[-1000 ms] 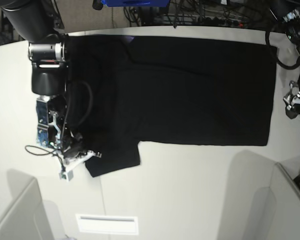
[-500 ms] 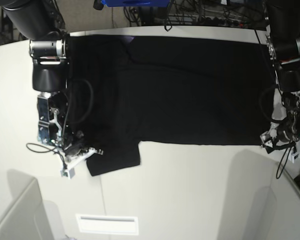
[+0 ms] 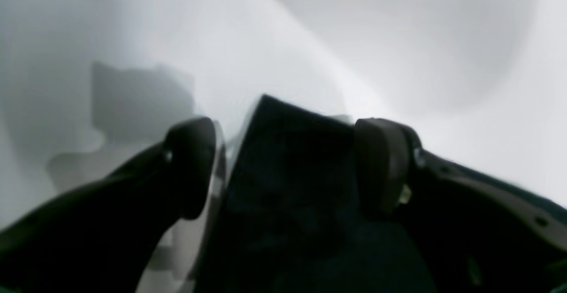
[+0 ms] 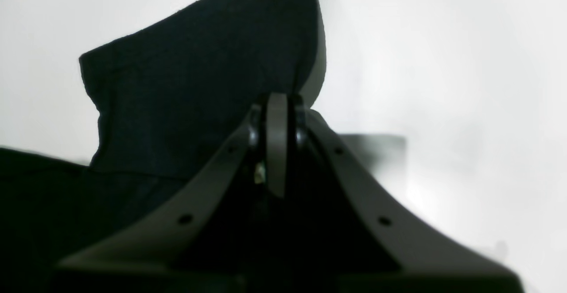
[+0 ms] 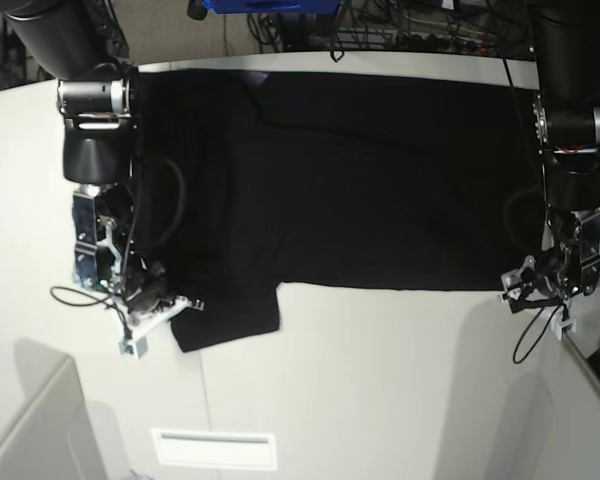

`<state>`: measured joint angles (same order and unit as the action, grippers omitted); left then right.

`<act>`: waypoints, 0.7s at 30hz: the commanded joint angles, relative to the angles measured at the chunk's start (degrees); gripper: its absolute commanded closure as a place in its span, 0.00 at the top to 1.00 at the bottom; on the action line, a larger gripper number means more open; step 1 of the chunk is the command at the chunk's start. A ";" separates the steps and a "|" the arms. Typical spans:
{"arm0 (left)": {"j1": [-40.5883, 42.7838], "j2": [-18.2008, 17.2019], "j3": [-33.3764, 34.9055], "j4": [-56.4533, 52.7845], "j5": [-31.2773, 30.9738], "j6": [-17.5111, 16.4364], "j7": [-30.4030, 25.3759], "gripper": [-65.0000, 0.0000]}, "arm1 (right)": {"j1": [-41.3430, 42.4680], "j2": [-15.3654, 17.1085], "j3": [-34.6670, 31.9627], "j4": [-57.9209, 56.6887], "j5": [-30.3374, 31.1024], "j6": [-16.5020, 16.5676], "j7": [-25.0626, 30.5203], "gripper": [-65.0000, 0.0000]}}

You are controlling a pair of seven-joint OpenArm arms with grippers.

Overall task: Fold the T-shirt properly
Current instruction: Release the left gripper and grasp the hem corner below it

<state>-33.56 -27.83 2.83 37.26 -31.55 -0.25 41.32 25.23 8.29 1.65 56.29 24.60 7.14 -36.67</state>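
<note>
Left wrist view: a blunt corner of the large black short-sleeved cloth T-shirt (image 3: 288, 169), matte and soft-edged, lying on the smooth pale grey tabletop (image 3: 443, 62). Left gripper (image 3: 283, 164) straddling that corner, rounded dark pads standing well apart on either side, cloth between them but not pinched.

Right wrist view: a squarish sleeve of the T-shirt (image 4: 195, 89), fine-knit and plain black, raised off the tabletop (image 4: 443, 84) near the fingers, with one fold line along its lower edge. Right gripper (image 4: 277, 124) pressed together, dark tapered fingers (image 4: 254, 129) meeting on a thin pale strip; whether any cloth caught there, cannot tell.

Base view: T-shirt (image 5: 380, 180) laid flat and plain-side up, a broad black rectangle along the tabletop's far edge, reaching almost from side to side; one sleeve jutting toward the near edge. Right gripper (image 5: 145, 325) at that sleeve's outer edge; left gripper (image 5: 535, 285) at the hem corner opposite. Tabletop (image 5: 380, 380) white and matte.
</note>
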 commanded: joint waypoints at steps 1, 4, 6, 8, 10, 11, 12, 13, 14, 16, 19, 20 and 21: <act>-1.03 -0.52 -0.32 0.59 -0.23 0.03 0.04 0.71 | 2.06 0.36 0.24 1.25 0.41 0.29 1.10 0.00; -0.68 0.01 -0.32 0.59 -0.23 0.03 0.04 0.71 | 2.06 0.36 0.24 1.25 0.41 0.29 1.10 0.00; -0.68 0.80 -0.32 0.59 -0.23 0.03 0.04 0.71 | 2.06 0.36 0.24 1.25 0.41 0.29 1.10 0.00; -0.68 0.89 -0.32 0.59 -0.23 0.03 0.04 0.71 | 2.06 0.36 0.24 1.25 0.41 0.29 1.10 0.00; -0.68 0.98 -0.32 0.24 -0.23 0.03 -0.05 0.65 | 2.06 0.36 0.24 1.25 0.41 0.29 1.10 0.00; -0.68 1.07 -0.32 -0.46 -0.23 0.03 -0.05 0.58 | 2.06 0.36 0.24 1.25 0.41 0.29 1.10 0.00; -0.86 1.24 -0.32 -1.08 -0.32 -0.32 -0.31 0.52 | 2.06 0.36 0.24 1.25 0.41 0.29 1.10 0.00; -0.94 1.59 -0.32 -1.69 -0.32 -1.90 -1.10 0.45 | 2.06 0.36 0.24 1.25 0.41 0.29 1.10 0.00; -0.94 1.68 -0.32 -2.22 -0.23 -3.84 -1.80 0.39 | 2.06 0.36 0.24 1.25 0.41 0.29 1.10 0.00; -0.94 1.68 -0.32 -4.07 -0.23 -6.21 -3.12 0.29 | 2.06 0.36 0.24 1.25 0.41 0.29 1.10 0.00; -0.77 1.68 -0.32 -5.83 -0.23 -6.21 -5.23 0.10 | 1.97 0.36 0.24 1.25 0.41 0.29 1.10 0.00; -0.77 1.68 -0.32 -5.83 -0.23 -6.21 -5.32 0.02 | 1.97 0.36 0.24 1.25 0.41 0.29 1.10 0.00; -0.77 1.68 -0.32 -5.74 -0.23 -6.21 -5.32 0.00 | 1.97 0.36 0.24 1.25 0.41 0.29 1.19 0.00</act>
<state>-34.09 -26.22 2.35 31.70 -31.73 -6.07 32.77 25.21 8.29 1.65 56.29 24.58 7.11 -36.67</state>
